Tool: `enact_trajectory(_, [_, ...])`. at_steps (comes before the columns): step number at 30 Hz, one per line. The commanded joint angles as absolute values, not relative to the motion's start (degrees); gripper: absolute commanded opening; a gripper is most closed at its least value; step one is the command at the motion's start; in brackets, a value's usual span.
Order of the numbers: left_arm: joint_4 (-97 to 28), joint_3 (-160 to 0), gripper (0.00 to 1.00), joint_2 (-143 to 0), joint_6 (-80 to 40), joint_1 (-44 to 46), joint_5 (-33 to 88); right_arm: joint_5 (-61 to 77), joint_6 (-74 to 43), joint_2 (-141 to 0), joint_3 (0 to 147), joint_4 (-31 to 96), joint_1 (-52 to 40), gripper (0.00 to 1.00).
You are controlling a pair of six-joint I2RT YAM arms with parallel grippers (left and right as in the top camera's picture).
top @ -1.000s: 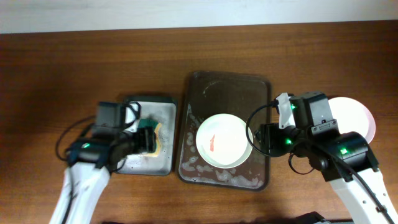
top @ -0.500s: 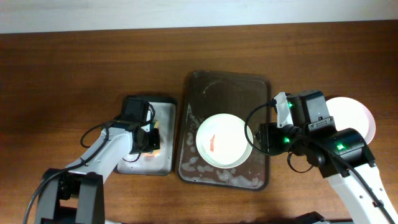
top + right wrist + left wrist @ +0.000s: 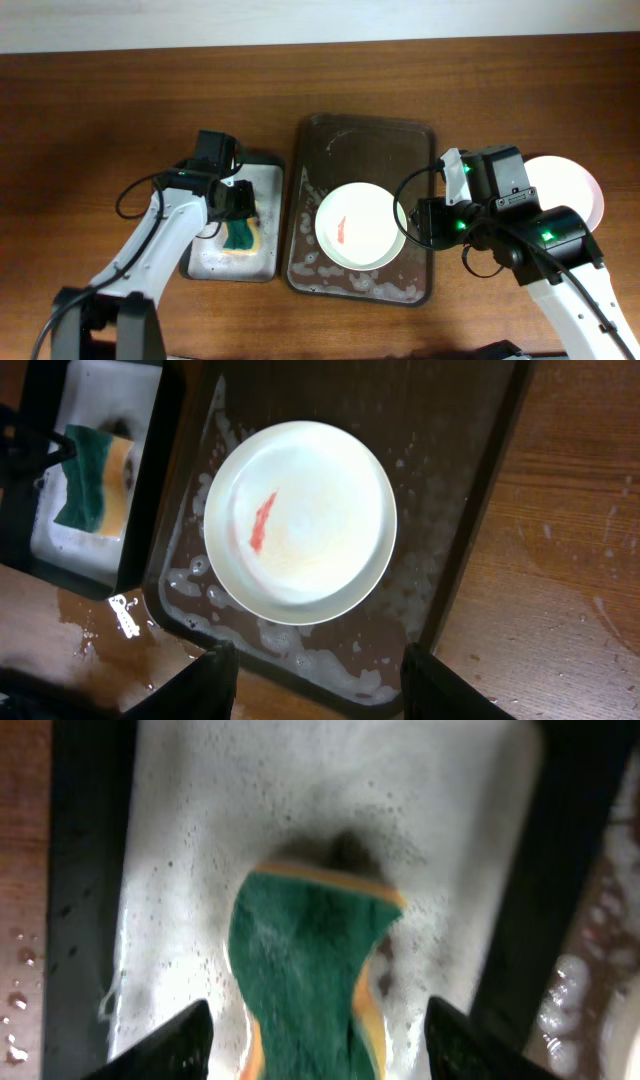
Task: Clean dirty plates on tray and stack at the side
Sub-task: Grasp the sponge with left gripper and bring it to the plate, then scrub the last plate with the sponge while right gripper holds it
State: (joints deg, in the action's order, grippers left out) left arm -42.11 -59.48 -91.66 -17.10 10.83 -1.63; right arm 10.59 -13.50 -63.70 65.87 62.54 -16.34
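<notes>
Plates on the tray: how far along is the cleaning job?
Done, apparently: at least one pale plate lies aside, right of the brown tray. In hand: the open left gripper straddles the sponge in the grey tray. Left: the white plate still shows its red smear; right gripper open, empty.

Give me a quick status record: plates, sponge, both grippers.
plate to clean: white plate in the brown tray, red smear on it
side plate: pale plate on the table right of the tray, partly hidden by the right arm
sponge: green-yellow sponge lying in the soapy grey tray
left gripper: open, fingers either side of the sponge
right gripper: open, empty, by the white plate's right edge
</notes>
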Motion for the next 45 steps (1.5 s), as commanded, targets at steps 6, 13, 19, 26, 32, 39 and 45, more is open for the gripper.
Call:
enact_trajectory(6, [-39.72, -56.34, 0.00, -103.07, -17.10, 10.87, -0.16, 10.68, -13.52, -63.75, 66.17, 62.35, -16.53, 0.52])
enact_trajectory(13, [-47.68, -64.27, 0.00, -96.71, -17.06, 10.87, 3.73, 7.60, -14.20, -65.84, 66.17, 62.39, -16.43, 0.42])
enact_trajectory(19, [-51.62, -71.11, 0.00, -87.94, -15.35, 13.74, 9.76, 5.76, -12.23, -76.90, 66.17, 60.80, -16.45, 0.28])
enact_trajectory(26, [-47.42, -71.07, 0.00, -87.37, -16.73, 21.98, 12.27, 9.61, -6.39, -95.77, 66.17, 54.15, -14.55, 0.38])
enact_trajectory(32, [-43.62, -70.91, 0.00, -90.32, -18.02, 27.03, 10.31, 17.72, -2.90, -106.41, 66.17, 49.21, -6.79, 0.37])
enact_trajectory(39, [-34.26, -70.91, 0.00, -99.96, -21.06, 33.36, 11.18, 25.67, -2.66, -109.06, 65.65, 44.53, -5.69, 0.04])
enact_trajectory(45, [-28.03, -70.91, 0.00, -108.09, -25.54, 37.08, 12.32, 23.18, -5.43, -109.12, 65.54, 44.77, -5.65, 0.04])
